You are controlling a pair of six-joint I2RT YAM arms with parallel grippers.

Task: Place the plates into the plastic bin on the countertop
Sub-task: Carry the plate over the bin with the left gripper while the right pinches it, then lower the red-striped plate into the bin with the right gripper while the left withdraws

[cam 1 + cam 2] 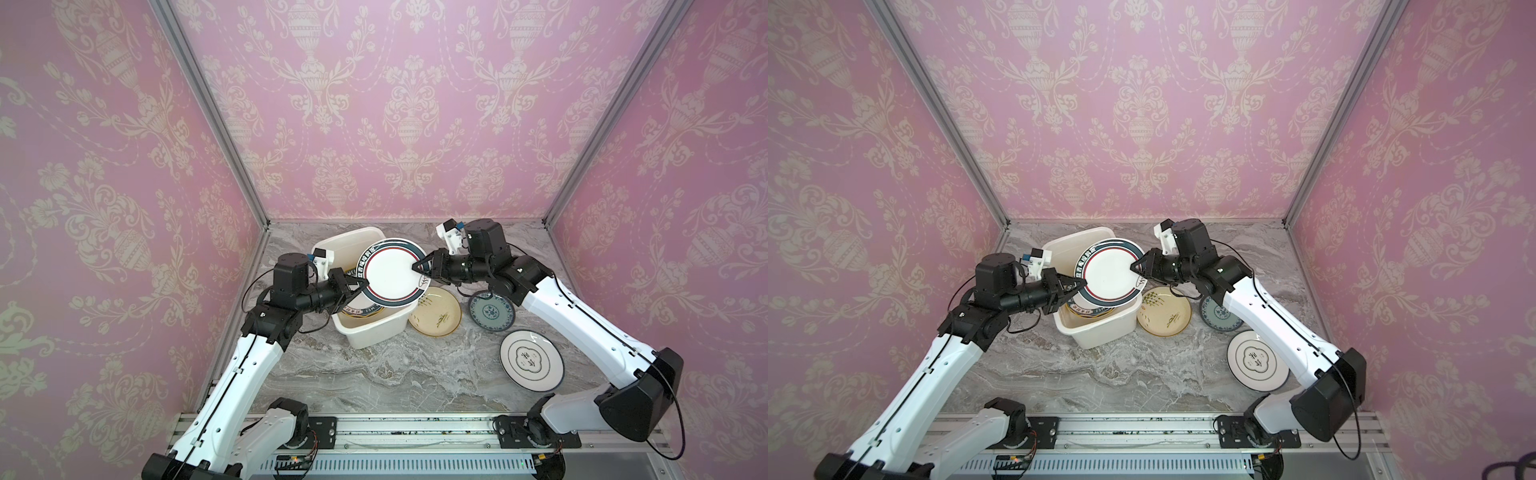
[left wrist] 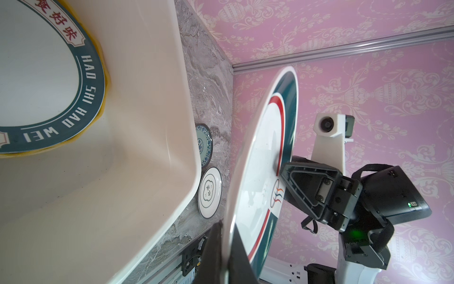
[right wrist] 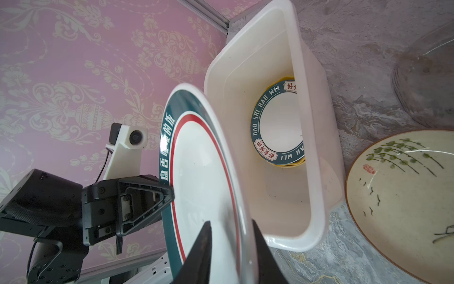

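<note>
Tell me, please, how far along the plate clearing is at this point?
Done: a teal-rimmed lettered plate lies in the plastic bin on yellow plates. In hand: the left gripper is shut on a red-and-teal-banded plate over the bin; the right gripper straddles its opposite edge. Left on the countertop: green-sprig plate, blue-patterned plate, white dark-rimmed plate, clear glass plate.

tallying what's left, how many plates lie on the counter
4: cream plate beside the tub, blue plate right of it, white plate nearest the front, glass plate farther back. The right arm may hide more.
</note>
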